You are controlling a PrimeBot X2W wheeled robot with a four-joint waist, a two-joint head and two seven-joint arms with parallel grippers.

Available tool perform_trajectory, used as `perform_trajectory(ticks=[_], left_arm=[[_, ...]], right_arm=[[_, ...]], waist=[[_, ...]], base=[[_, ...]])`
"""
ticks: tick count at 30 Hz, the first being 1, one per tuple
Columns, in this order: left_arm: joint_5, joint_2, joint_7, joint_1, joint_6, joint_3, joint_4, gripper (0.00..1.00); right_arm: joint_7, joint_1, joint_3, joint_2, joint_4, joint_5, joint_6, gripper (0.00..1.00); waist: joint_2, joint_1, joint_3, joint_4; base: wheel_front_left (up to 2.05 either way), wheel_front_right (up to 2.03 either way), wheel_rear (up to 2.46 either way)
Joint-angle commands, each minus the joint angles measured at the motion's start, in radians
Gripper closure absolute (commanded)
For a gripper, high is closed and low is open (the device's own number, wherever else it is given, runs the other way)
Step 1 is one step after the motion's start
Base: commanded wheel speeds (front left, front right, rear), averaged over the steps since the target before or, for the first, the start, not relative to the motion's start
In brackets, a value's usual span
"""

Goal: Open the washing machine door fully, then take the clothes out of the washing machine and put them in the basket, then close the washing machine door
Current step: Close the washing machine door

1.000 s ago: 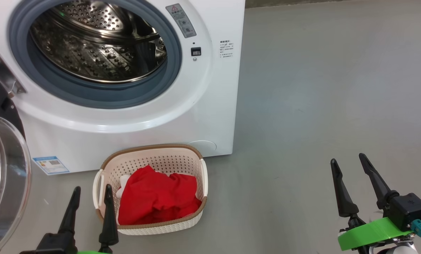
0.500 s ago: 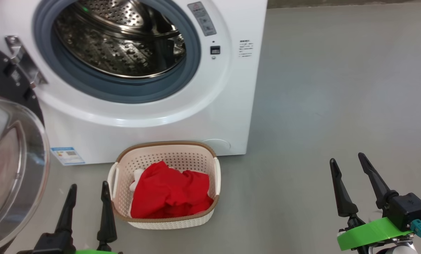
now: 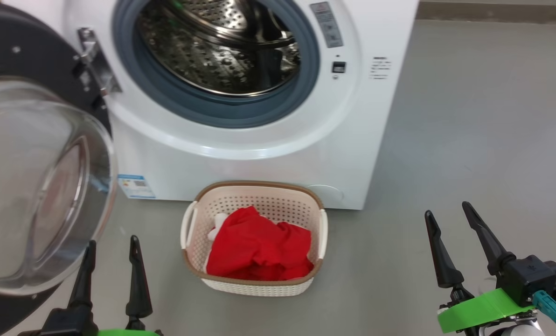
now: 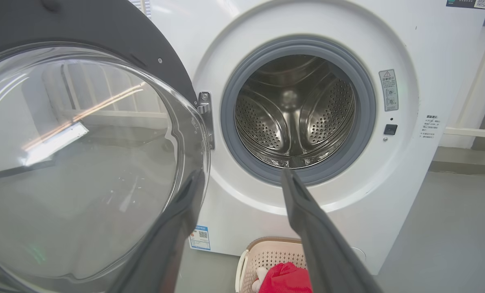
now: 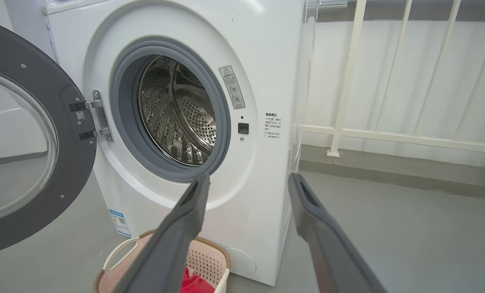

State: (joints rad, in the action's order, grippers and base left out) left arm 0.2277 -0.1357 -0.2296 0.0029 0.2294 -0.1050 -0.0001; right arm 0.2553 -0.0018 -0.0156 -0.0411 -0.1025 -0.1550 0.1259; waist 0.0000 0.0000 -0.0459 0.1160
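The left pincer [image 3: 113,241] is seen nearest, its 2 fingers apart and nothing held. The right pincer [image 3: 448,208] is likewise spread and empty, well apart from everything on the floor [image 3: 469,140]. Just beside the left pincer, the basket [image 3: 259,185] is set on the floor close to the foot of the washing machine [image 3: 259,154]. The clothes [image 3: 259,247] are piled in it, red, with a white piece at its far left corner. The door [image 3: 40,177] is swung wide on its hinge [image 3: 93,60], left of the opening. Beyond, the drum [image 3: 222,51] is seen bare where it shows. Unloading is judged done, and only the closing is left. A push by the left pincer on the door's free edge is called for, carried round to the grey ring [image 3: 222,116] until the latch is caught.
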Motion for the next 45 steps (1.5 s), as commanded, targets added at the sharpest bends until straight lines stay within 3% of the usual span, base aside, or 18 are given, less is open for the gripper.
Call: perform_trajectory(ticks=[1,22,38,39,40,41,45], left_arm=[[-0.017,-0.017,0.001,-0.014,0.008,0.032,-0.032,0.0],[-0.022,-0.02,0.004,0.002,0.042,0.027,-0.058,0.0],[-0.017,-0.019,-0.004,0.016,0.065,0.033,-0.078,0.0],[-0.018,-0.019,-0.004,0.016,0.066,0.033,-0.079,0.33],[-0.018,-0.018,-0.004,0.016,0.068,0.032,-0.08,0.94],[-0.017,-0.017,-0.005,0.014,0.068,0.032,-0.083,1.0],[-0.01,-0.011,-0.017,0.004,0.069,0.041,-0.122,1.0]], right_arm=[[0.006,-0.034,0.026,-0.009,0.029,0.015,0.005,0.0],[0.006,-0.027,0.069,-0.009,0.035,0.037,0.005,0.0],[0.006,-0.023,0.074,-0.009,0.028,0.045,0.005,0.0],[0.006,-0.024,0.074,-0.009,0.027,0.045,0.005,0.0],[0.006,-0.024,0.073,-0.009,0.026,0.044,0.005,0.0],[0.006,-0.023,0.073,-0.009,0.025,0.045,0.005,0.0],[0.003,-0.021,0.071,-0.009,0.024,0.045,0.005,0.0]], waist=[[0.0,0.0,0.004,0.045],[0.0,0.0,0.012,0.269],[0.0,0.0,0.003,0.296],[0.0,0.0,0.002,0.294],[0.0,0.0,0.001,0.292],[0.0,0.0,0.001,0.291],[0.0,0.0,0.002,0.284]], base=[[0.0,0.0,0.0],[0.0,0.0,0.0],[0.0,0.0,0.0],[0.0,0.0,0.0],[0.0,0.0,0.0],[0.0,0.0,0.0],[0.0,0.0,0.0]])
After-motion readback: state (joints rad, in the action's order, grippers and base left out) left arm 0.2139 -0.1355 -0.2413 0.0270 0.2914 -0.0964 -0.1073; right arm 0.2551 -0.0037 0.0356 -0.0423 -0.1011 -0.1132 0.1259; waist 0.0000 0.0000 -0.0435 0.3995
